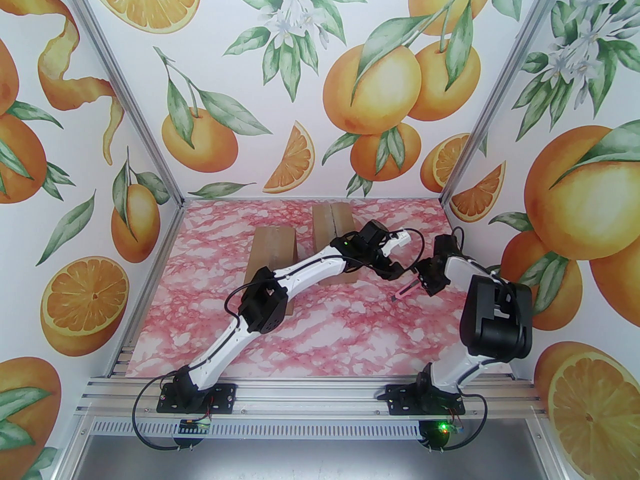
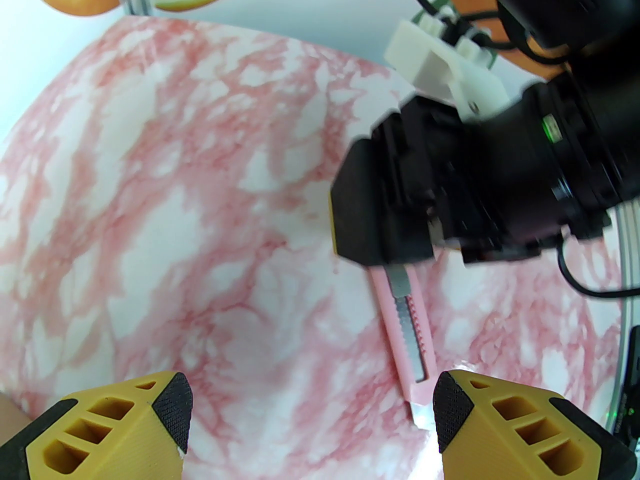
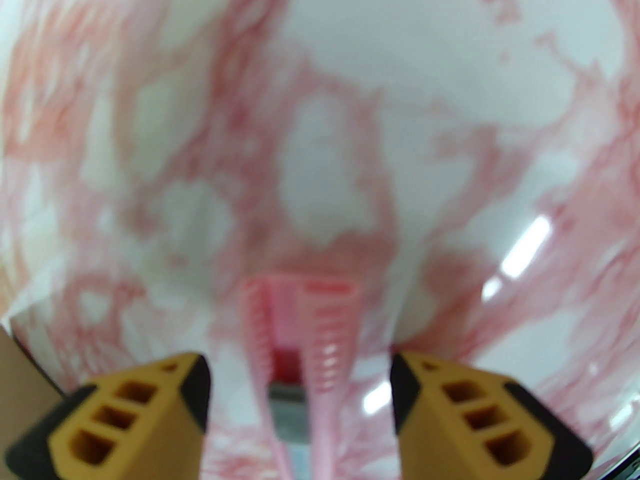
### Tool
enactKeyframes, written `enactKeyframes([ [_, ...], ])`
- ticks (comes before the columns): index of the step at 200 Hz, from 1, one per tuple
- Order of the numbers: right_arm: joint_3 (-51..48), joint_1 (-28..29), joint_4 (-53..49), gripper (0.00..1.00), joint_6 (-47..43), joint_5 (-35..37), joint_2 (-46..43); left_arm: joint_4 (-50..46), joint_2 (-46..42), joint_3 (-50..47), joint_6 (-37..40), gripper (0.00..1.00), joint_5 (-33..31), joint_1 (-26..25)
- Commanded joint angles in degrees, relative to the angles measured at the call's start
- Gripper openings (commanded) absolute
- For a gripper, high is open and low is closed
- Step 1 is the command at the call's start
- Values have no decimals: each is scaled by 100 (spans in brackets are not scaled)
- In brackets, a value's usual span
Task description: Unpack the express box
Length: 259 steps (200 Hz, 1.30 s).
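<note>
Our right jaws stand partly open around the pink utility knife point(image 3: 300, 318), with a gap on either side, so nothing is gripped. Our left jaws are spread wide and empty, and the knife's tip, seemingly bare blade, lies just beside one of their fingers point(image 2: 455, 408). If the right jaws close off-centre, we judge the knife could twist or skid across the desk point(image 1: 350, 333) into that finger. The express box point(image 1: 272, 255) sits left of both jaws, under the left arm, where a loosely held blade could wander.
</note>
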Motion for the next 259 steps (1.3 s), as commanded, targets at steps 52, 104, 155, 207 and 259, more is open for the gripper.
enactKeyframes([
  [52,38,212,-167,63,304,-47,101,698,-877,-665,-58,82,177,114],
  [104,288,440,-457,62,289,234,376,985,-1162,-1095,-4,82,112,128],
  [155,549,466,-809,58,154,563,721,1356,-1504,-1570,48,82,129,124],
  [207,690,509,-994,50,33,717,922,1449,-1637,-1639,87,83,164,126],
  [259,524,527,-844,41,110,810,787,1434,-1731,-1709,148,83,126,132],
])
